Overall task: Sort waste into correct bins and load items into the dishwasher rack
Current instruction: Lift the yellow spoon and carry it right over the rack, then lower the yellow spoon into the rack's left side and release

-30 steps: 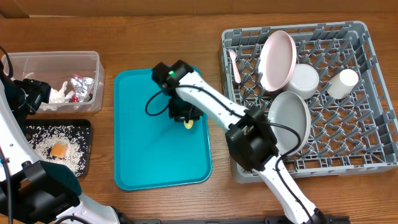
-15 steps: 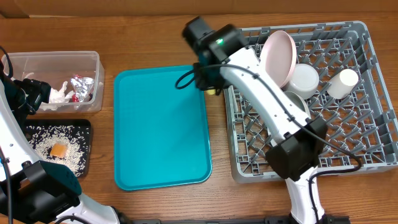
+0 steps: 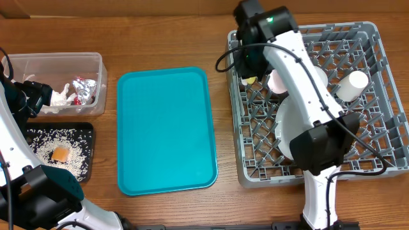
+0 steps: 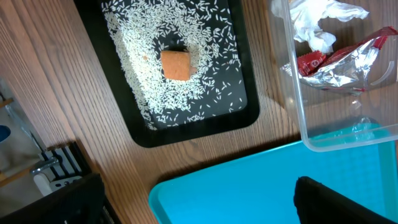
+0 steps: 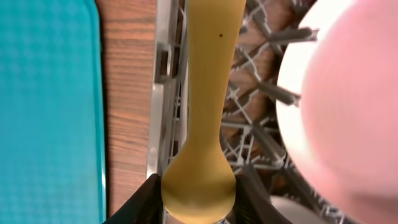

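From above, the right claw (image 3: 248, 69) hangs over the rear left corner of the dishwasher rack (image 3: 382, 96), closed narrowly on a pale yellow spoon (image 3: 250, 80) whose tip peeks out just beneath it. The pink plate (image 3: 278, 81) stands just beside the claw on its rack side, partly hidden by the arm, with the grey-green plate (image 3: 291, 128) nearer the front, and the white bowl (image 3: 314, 84) and white cup (image 3: 353, 85) farther across the rack. The teal tray (image 3: 166, 131) lies on the claw's other side, well apart. The left claw (image 3: 30, 96) sits at the table's far left, held high near the clear tub (image 3: 54, 59) that holds the napkin (image 3: 61, 98) and foil wrapper (image 3: 84, 89); the black tray (image 3: 89, 130) with rice (image 3: 39, 142) and the orange cube (image 3: 61, 154) lies beside it. In the left wrist view, that claw's fingers (image 4: 339, 200) stand wide apart with nothing between them, above the teal tray's corner; the black tray and tub lie ahead of them. In the right wrist view, the two dark fingers (image 5: 138, 204) clamp the spoon's bowl end, its handle reaching forward over the rack's edge, with the pink plate close on one side.
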Motion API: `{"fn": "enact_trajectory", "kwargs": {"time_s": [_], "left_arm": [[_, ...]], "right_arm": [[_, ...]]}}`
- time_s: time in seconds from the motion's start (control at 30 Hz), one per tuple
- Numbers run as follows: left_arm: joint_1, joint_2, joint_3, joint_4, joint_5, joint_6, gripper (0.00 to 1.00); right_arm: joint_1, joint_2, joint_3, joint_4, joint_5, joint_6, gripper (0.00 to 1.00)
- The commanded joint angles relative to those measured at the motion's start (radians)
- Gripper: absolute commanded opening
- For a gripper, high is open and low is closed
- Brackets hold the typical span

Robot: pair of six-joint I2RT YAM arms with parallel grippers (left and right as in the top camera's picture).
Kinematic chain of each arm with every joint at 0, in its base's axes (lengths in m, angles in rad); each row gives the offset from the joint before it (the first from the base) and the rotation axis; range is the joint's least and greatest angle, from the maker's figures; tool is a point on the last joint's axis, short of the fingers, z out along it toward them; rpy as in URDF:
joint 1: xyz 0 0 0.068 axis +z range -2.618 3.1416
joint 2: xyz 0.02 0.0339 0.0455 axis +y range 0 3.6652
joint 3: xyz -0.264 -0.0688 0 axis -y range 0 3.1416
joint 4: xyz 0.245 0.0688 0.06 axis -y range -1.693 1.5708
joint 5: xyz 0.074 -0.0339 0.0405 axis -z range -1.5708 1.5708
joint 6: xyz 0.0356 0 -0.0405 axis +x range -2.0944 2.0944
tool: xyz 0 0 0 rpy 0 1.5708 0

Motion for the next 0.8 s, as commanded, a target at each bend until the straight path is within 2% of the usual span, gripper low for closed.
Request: {"fn": "enact_trajectory", "kwargs": {"time_s": [0.0,0.23,0.27,0.33,0.47,0.63,0.77], "left_arm": [[-0.009,-0.008,-0.003,0.002,-0.009,-0.014,1.0],[-0.009,-0.008,-0.003,0.002,-0.01,-0.014,1.0],[-0.009,-0.008,-0.003,0.002,-0.01,-0.014,1.0],[-0.009,-0.008,-0.003,0.005,-0.01,-0.014,1.0],[-0.009,-0.008,-0.003,0.005,-0.01,-0.014,1.0],[-0.009,-0.008,-0.003,0.005,-0.01,-0.014,1.0],[-0.009,-0.008,-0.003,0.005,-0.01,-0.014,1.0]], "right_arm": [[-0.018,-0.015,-0.009,0.016,-0.074,-0.06,0.2],[-0.026,-0.015,-0.114,0.099,-0.075,-0.063,0.29],[-0.026,-0.015,-0.134,0.114,-0.075,-0.063,0.35],[-0.026,-0.015,-0.165,0.137,-0.075,-0.062,0.59],[-0.026,-0.015,-0.175,0.148,-0.069,-0.061,0.92],[-0.026,-0.019,-0.165,0.133,-0.026,-0.031,1.0],[-0.026,-0.025,-0.11,0.079,-0.025,0.032,1.0]]}}
